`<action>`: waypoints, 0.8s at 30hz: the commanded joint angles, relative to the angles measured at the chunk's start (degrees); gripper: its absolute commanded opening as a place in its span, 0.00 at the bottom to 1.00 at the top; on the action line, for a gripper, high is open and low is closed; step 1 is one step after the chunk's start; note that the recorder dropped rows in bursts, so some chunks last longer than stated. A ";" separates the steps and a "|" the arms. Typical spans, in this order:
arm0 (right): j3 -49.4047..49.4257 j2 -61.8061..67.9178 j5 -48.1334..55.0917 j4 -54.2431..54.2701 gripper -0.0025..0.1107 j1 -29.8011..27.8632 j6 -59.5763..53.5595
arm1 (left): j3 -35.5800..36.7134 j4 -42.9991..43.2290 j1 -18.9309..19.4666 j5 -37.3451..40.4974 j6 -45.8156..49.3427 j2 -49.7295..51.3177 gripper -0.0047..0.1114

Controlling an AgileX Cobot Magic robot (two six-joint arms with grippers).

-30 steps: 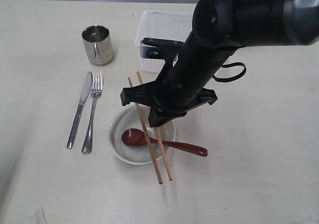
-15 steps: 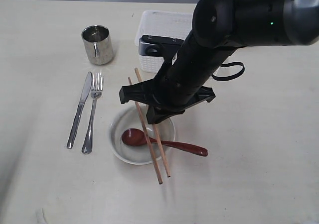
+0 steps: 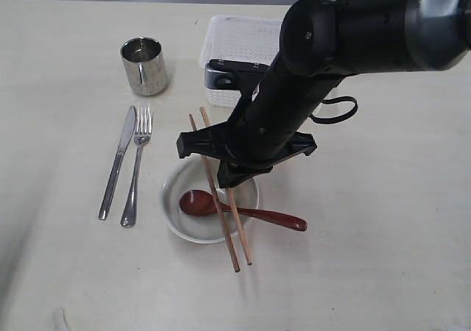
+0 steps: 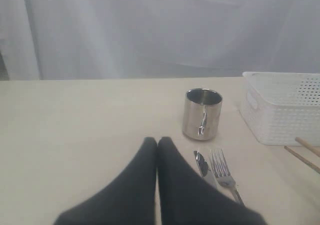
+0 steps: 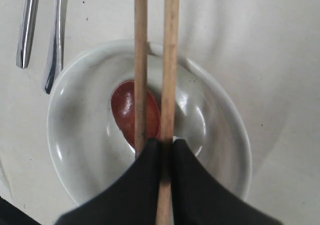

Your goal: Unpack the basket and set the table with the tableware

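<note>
The pale tabletop carries a steel cup and, near it, a white basket. A knife and fork lie parallel, side by side. A white bowl rests just beside them.

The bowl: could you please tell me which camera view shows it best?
The right wrist view: the bowl fills it from above, with the spoon inside and the chopsticks across it. The exterior view shows it partly hidden behind the right gripper; the left wrist view misses it.
</note>
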 commanded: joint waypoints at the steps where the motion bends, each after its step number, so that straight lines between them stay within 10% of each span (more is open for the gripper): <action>1: 0.12 -0.44 0.18 -0.17 0.02 -0.28 -0.88 | 0.16 -0.75 -0.06 -0.61 0.02 -0.21 0.04; 20: 0.12 -0.44 0.19 0.73 0.02 -0.28 -3.44 | 0.16 -0.64 -0.06 -0.61 0.02 -0.21 0.04; 24: 0.12 -0.44 0.23 0.73 0.16 -0.28 -3.66 | 0.16 -0.64 -0.06 -0.61 0.02 -0.21 0.04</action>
